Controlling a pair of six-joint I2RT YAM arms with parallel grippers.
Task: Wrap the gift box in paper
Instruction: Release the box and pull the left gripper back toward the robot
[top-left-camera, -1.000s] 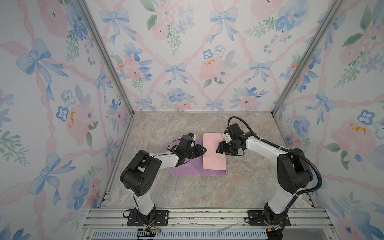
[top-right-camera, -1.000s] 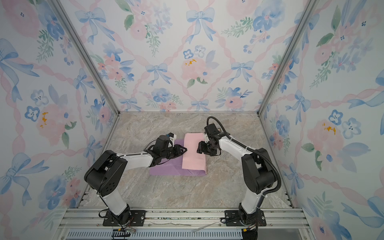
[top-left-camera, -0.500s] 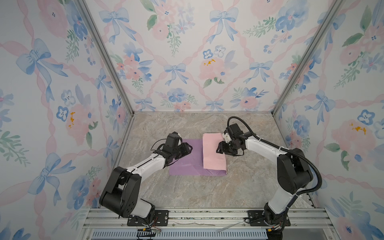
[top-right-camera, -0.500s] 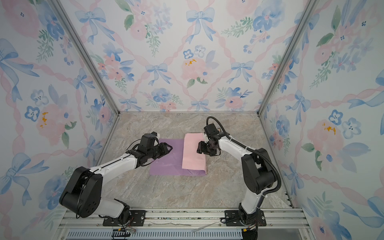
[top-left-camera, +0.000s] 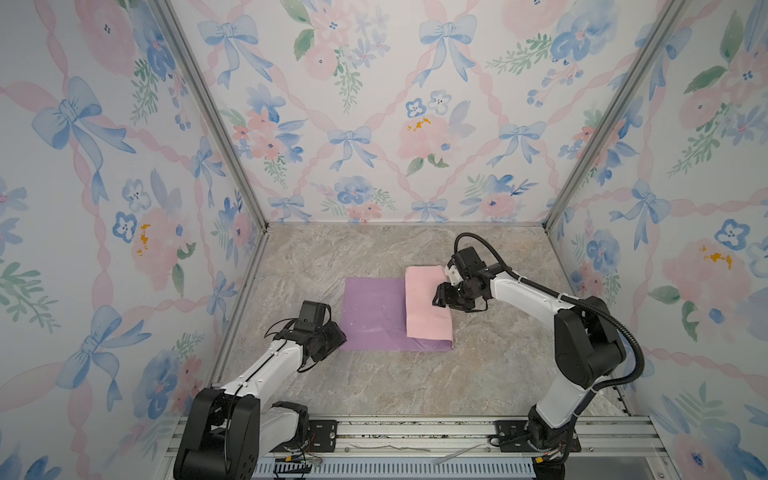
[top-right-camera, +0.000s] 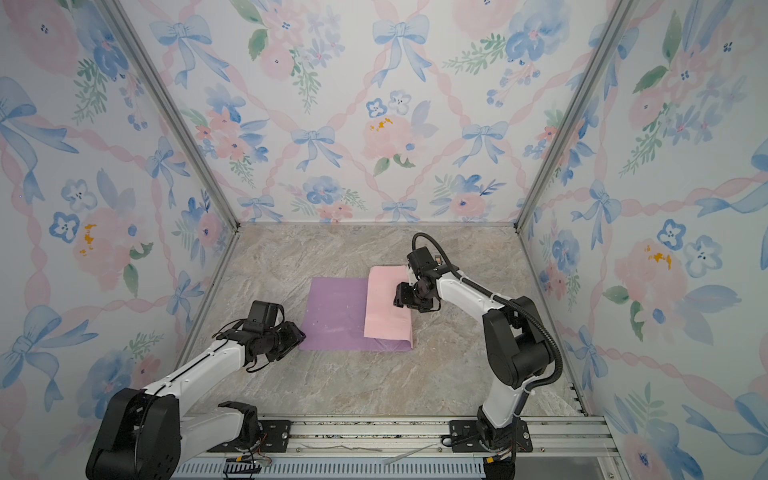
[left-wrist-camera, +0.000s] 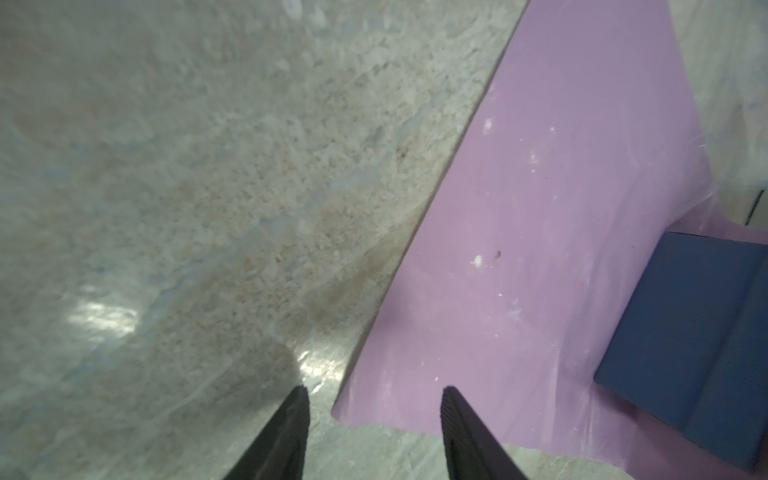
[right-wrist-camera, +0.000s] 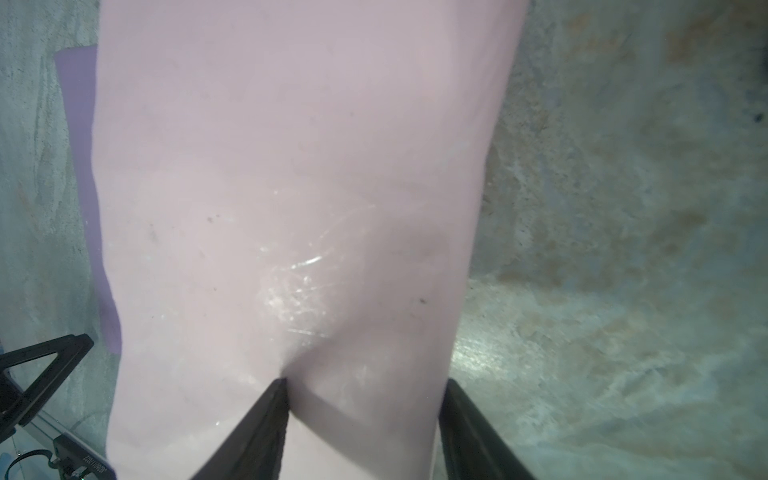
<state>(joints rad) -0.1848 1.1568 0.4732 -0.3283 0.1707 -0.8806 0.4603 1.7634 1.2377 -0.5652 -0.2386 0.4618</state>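
The paper (top-left-camera: 374, 311) (top-right-camera: 336, 311) lies flat on the marble table, lilac side up. Its right part is folded over as a pale pink flap (top-left-camera: 426, 316) (right-wrist-camera: 291, 166). The gift box (left-wrist-camera: 685, 357), dark navy, shows only in the left wrist view, lying on the lilac side under the raised flap. My left gripper (top-left-camera: 340, 336) (left-wrist-camera: 374, 390) hovers open at the paper's front left corner, holding nothing. My right gripper (top-left-camera: 439, 296) (right-wrist-camera: 365, 380) stands open over the flap. One fingertip (right-wrist-camera: 280, 386) dents the pink paper, the other sits at the folded edge.
Floral walls close in the table on three sides, with metal posts (top-left-camera: 245, 266) at the back corners. An aluminium rail (top-left-camera: 415, 432) carrying both arm bases runs along the front. Bare marble (top-left-camera: 415, 382) lies in front of the paper.
My left arm has drawn back from the middle of the paper to its front left corner, and its jaws have opened. The right arm has stayed on the pink flap.
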